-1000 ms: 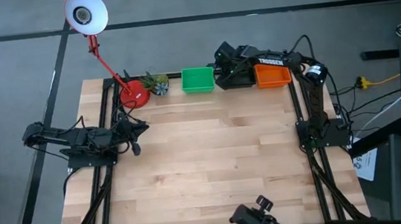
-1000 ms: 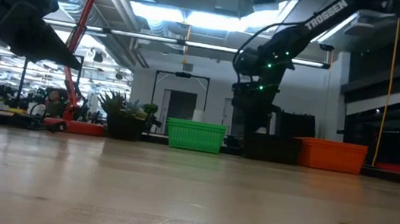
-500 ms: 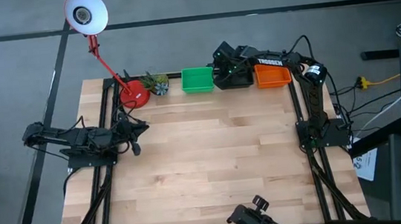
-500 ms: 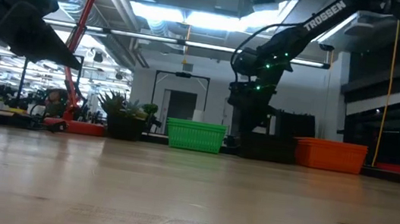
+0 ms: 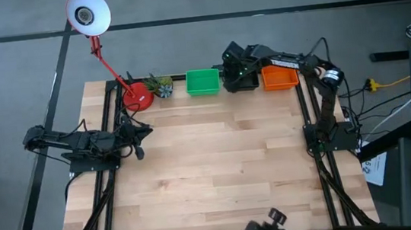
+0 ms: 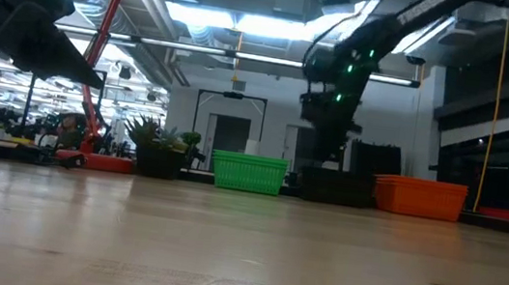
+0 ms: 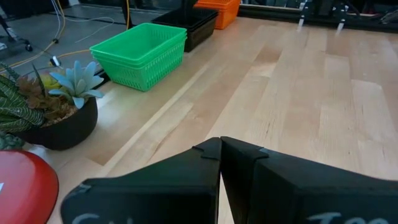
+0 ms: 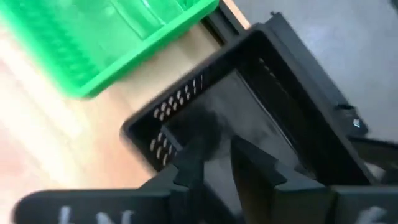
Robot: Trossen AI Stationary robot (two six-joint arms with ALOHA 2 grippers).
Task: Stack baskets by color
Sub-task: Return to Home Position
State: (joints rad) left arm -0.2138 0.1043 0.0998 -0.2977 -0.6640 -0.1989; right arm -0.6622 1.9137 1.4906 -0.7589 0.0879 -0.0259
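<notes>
Three baskets stand in a row on their bottoms along the table's far edge: a green basket, a black basket and an orange basket. My right gripper hangs just above the black basket, pointing steeply down. It is open by a narrow gap, with nothing between its fingers. My left gripper waits shut at the table's left side, well away from the baskets.
A desk lamp with a red base and a small potted plant stand at the far left, beside the green basket. The wooden tabletop stretches between the arms toward the near edge.
My right gripper has risen from the black basket, still pointing steeply down. The basket has stayed on the table between the green and orange ones.
</notes>
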